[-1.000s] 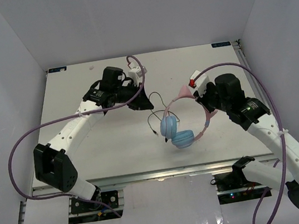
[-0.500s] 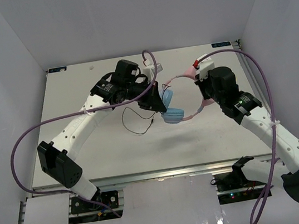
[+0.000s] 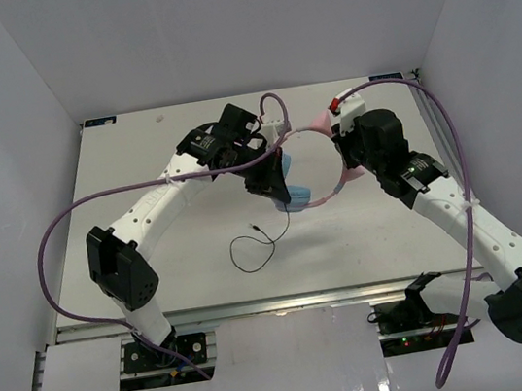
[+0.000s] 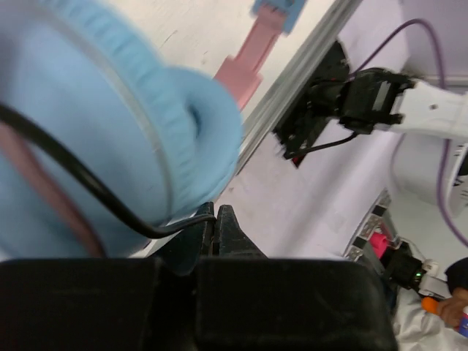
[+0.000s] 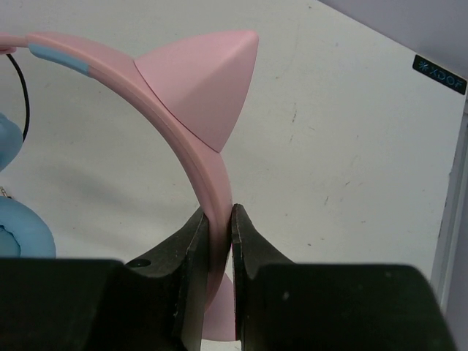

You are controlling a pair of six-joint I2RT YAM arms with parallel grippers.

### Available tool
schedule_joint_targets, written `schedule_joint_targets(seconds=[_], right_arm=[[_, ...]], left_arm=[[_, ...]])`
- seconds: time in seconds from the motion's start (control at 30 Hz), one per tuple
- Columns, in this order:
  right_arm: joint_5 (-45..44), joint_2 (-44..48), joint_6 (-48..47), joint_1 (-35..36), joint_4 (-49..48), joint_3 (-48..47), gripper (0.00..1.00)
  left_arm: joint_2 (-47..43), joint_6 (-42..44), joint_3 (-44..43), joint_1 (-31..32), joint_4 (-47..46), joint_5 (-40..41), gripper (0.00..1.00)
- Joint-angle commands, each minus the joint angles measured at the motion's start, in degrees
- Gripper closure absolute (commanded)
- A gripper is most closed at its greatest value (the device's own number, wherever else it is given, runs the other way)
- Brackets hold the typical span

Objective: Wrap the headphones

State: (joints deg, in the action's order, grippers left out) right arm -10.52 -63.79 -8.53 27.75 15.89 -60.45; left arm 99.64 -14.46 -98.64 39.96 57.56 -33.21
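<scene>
The headphones hang above the table between both arms, with light-blue ear cups [image 3: 302,196] and a pink headband [image 3: 313,132]. My right gripper [image 3: 342,156] is shut on the headband [image 5: 197,157] just below a pink ear [image 5: 208,84]. My left gripper [image 3: 278,193] is pressed against an ear cup [image 4: 95,139] and is shut on the thin black cord [image 4: 102,197]. The cord's free end [image 3: 252,249] hangs down and curls on the table. The second ear cup [image 5: 18,230] shows at the left edge of the right wrist view.
White table [image 3: 169,239] inside white walls. Thick purple robot cables [image 3: 59,226] loop over both arms. A metal rail [image 3: 258,306] runs along the table's near edge.
</scene>
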Motion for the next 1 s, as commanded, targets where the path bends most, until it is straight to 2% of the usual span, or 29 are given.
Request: schedule_joint_targets(seconds=[0.0, 0.17, 0.27, 0.33, 0.5, 0.63, 0.67, 0.73, 0.77, 0.97], right_arm=[[2.9, 0.1, 7.8, 0.8, -5.6, -1.3, 0.92], [-0.6, -1.0, 11.8, 0.9, -9.0, 0.1, 0.92], [-1.0, -3.3, 14.2, 1.0, -10.4, -1.0, 0.92], [-1.1, -4.6, 15.7, 0.9, -10.6, -2.0, 0.92], [-0.5, -6.4, 18.8, -1.3, -10.7, -5.0, 0.92], [3.1, -7.6, 20.6, -3.7, -9.4, -8.3, 0.92], [4.1, -7.9, 21.1, -4.3, -8.8, -9.1, 0.92], [6.7, -8.4, 22.6, -5.7, -7.8, -10.6, 0.92], [8.2, -8.7, 23.4, -6.6, -7.1, -11.0, 0.92], [16.3, -9.5, 25.7, -11.0, -4.0, -15.6, 0.92]], left_arm=[[-0.8, -5.4, -4.3, 0.7, -7.7, -8.0, 1.00], [-1.0, -10.2, -4.8, 2.1, -13.4, -11.3, 1.00], [-1.2, -14.0, -1.4, 3.6, -17.6, -11.5, 1.00], [-1.0, -14.7, -0.2, 5.0, -19.0, -9.3, 1.00], [-4.4, -14.3, 3.6, 7.4, -19.5, 1.9, 0.99], [-8.9, -11.8, 9.1, 10.6, -23.4, 9.9, 0.25], [-10.4, -10.7, 10.8, 11.5, -25.2, 10.5, 0.15], [-13.8, -9.4, 15.6, 12.9, -30.3, 9.8, 0.05], [-15.9, -8.3, 18.4, 13.6, -33.0, 9.8, 0.02], [-31.8, -3.6, 33.1, 15.5, -43.4, 15.5, 0.02]])
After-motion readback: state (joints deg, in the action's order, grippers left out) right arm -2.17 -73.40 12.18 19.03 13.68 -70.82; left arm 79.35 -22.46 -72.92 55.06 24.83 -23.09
